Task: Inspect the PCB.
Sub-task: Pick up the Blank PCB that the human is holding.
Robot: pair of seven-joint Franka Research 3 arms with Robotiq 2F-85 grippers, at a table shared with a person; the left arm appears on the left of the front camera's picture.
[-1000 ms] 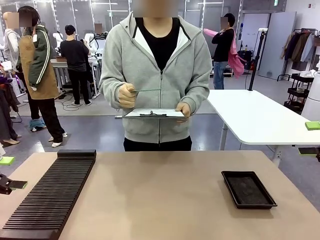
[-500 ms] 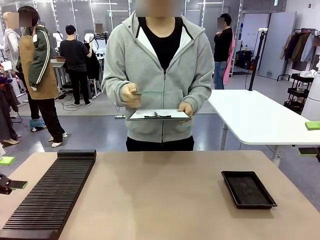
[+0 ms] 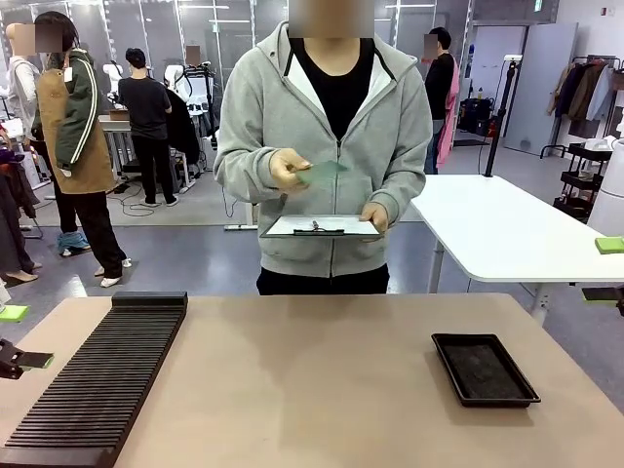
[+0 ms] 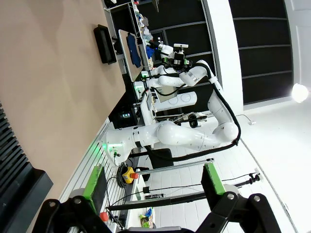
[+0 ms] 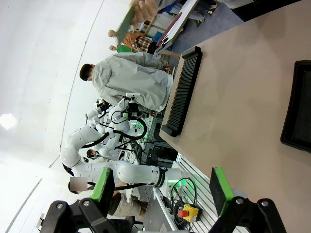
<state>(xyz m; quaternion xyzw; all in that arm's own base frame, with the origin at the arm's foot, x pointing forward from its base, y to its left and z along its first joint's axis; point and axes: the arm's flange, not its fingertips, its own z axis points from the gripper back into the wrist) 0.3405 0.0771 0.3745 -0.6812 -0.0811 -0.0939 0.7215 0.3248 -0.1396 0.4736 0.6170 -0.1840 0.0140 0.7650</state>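
Note:
Beyond the table's far edge stands a person holding the PCB (image 3: 322, 173), a thin green board, up at chest height in one hand (image 3: 287, 170). The other hand holds a clipboard (image 3: 322, 226) with white paper below it. In the right wrist view the PCB (image 5: 127, 17) shows at a slant at the top, pinched in that hand. My left gripper (image 3: 21, 336) rests open at the table's left edge, far from the board. The right gripper (image 3: 605, 269) is open at the right edge. Both wrist views show wide gaps between the green pads (image 4: 153, 185) (image 5: 161, 189), with nothing between them.
A long black slotted rack (image 3: 97, 380) lies on the table's left side. A shallow black tray (image 3: 484, 369) sits at the right. The tan tabletop (image 3: 312, 380) stretches between them. Other people and a white table (image 3: 497, 229) stand behind.
The person has stepped slightly to the picture's right and lifted the PCB, tilting it so more of its face shows. Both grippers have stayed still and open.

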